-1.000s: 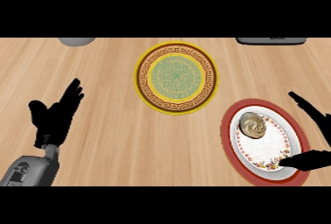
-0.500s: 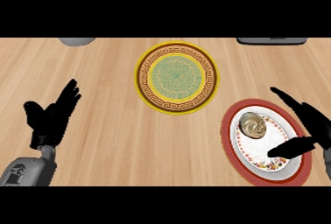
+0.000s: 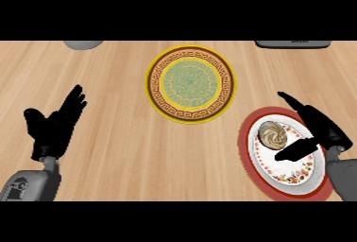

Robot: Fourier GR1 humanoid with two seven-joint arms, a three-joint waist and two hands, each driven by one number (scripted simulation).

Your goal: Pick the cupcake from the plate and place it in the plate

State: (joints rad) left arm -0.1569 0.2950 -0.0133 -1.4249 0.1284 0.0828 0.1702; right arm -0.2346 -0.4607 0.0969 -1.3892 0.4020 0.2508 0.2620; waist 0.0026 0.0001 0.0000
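While the cupcake (image 3: pixel 272 134) is sitting on the red-rimmed plate (image 3: pixel 251 156) at the near right of the wooden counter (image 3: pixel 118 156), the right hand (image 3: pixel 317 130) is hanging over that plate's right half. Fingers are lying straight and spread, pointing far-left past the right side of the cupcake; the thumb is sticking out leftward just near-right of it. Cupcake is sitting in the gap between thumb and fingers, with nothing curling round it; whether anything is touching it, cannot tell. It is showing a brown-and-cream swirl on top and sitting on the plate's far half, on the white centre with the flowered border.

Yellow plate (image 3: pixel 191 83), with a green centre and a brown patterned ring, is lying far of centre, well apart from the red one, with nothing on it.

Left hand (image 3: pixel 54 126) is resting open at the near left, fingers straight and pointing far, thumb out to the left, holding nothing.

Grey object (image 3: pixel 83 44) is poking in at the far left edge, dark one (image 3: pixel 293 44) at the far right.
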